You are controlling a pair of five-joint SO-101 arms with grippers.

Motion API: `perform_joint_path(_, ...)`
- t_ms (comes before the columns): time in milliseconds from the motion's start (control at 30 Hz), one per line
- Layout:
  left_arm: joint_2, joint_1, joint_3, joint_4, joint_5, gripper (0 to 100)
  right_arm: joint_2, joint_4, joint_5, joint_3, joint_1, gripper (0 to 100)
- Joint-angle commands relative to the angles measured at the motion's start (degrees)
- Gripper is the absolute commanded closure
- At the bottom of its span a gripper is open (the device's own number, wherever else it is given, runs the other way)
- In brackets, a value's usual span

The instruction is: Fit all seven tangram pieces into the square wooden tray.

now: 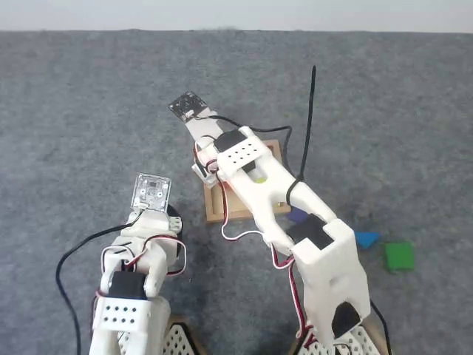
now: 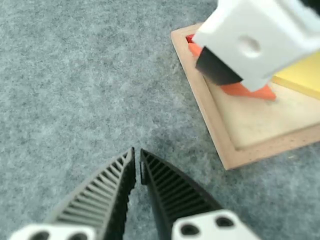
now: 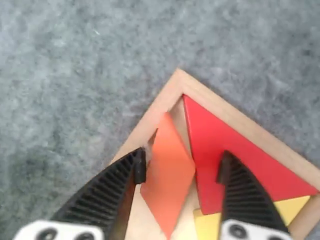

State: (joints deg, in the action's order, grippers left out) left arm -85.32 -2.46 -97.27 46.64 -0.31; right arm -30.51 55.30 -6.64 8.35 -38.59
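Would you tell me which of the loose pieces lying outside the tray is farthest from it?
The green square piece; the blue piece and the dark purple piece both lie closer to the tray.

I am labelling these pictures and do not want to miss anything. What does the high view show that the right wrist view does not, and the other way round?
The high view adds the green piece and the blue piece, loose on the grey cloth outside the wooden tray. The right wrist view adds the red triangle and the orange piece lying inside the tray, with the open right gripper above them. Both share the tray and the cloth.
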Motion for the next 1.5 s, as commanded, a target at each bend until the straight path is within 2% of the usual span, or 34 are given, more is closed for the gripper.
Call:
perform_joint_path(0,-0.7,-0.26,0.48,0.09,0.35,98,0.75,0.57,-0.79,3.08,-0.48,73.4)
perform_joint_path(233,-0.7,-0.26,0.48,0.09,0.35,98,7.08,2.59,-0.79,3.78,2.15,73.4)
perform_joint_path(467,-0.7,-0.26,0.48,0.09,0.35,98,25.63,11.82,-0.97,1.32,6.55,73.5)
perform_joint_path(600,-0.7,-0.26,0.48,0.09,0.35,98,38.9,10.15,-4.75,-13.63,6.73,75.5)
perform_joint_path(733,-0.7,-0.26,0.48,0.09,0.35,98,46.9,-4.62,-5.63,-37.45,6.99,84.7)
perform_joint_path(833,-0.7,-0.26,0.48,0.09,0.35,98,47.52,-14.46,-5.54,-48.0,6.73,88.3)
perform_joint_path(900,-0.7,-0.26,0.48,0.09,0.35,98,46.46,-16.4,-5.54,-50.46,6.11,88.3)
perform_joint_path(1133,-0.7,-0.26,0.48,0.09,0.35,98,36.97,-17.8,-5.54,-48.97,5.67,88.3)
perform_joint_path(1467,-0.7,-0.26,0.48,0.09,0.35,98,24.31,-17.45,-5.27,-38.68,4.35,88.6)
